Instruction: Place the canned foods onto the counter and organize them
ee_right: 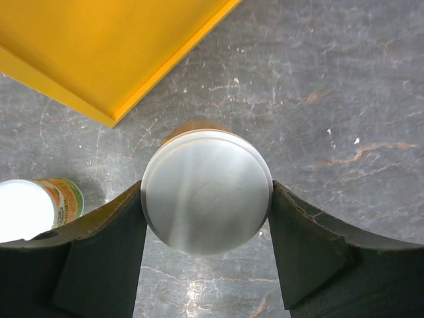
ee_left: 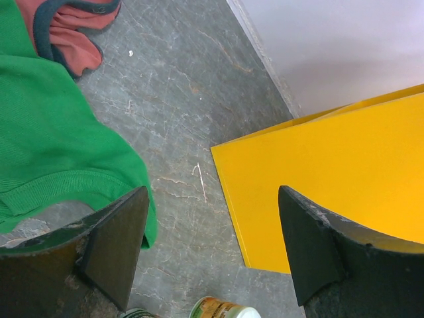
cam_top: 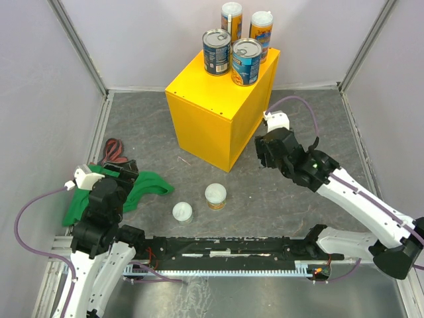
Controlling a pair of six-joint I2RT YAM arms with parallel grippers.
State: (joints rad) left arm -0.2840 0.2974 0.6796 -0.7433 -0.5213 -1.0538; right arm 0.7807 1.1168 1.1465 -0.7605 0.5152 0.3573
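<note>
— Right, where is your right tool [ee_right: 206, 192] sitting?
— Just beside the right-hand side of the yellow surface [cam_top: 218, 112], and it's clamped: both pads press against the sides of a short can [ee_right: 207, 199], whose round pale end faces the wrist camera.
— And the other cans?
— Two blue cans [cam_top: 216, 51] stand upright on top of the yellow surface, with two orange cans [cam_top: 232, 20] just behind them at its far edge. Two white-lidded cans [cam_top: 215, 196] sit on the grey surface [cam_top: 285, 218] in front of it, near each other but apart.
— Your left tool [ee_left: 213, 199]?
— Jaws wide apart with nothing between them, well off to the front left of the yellow surface, over the edge of the green cloth [cam_top: 149, 185].
</note>
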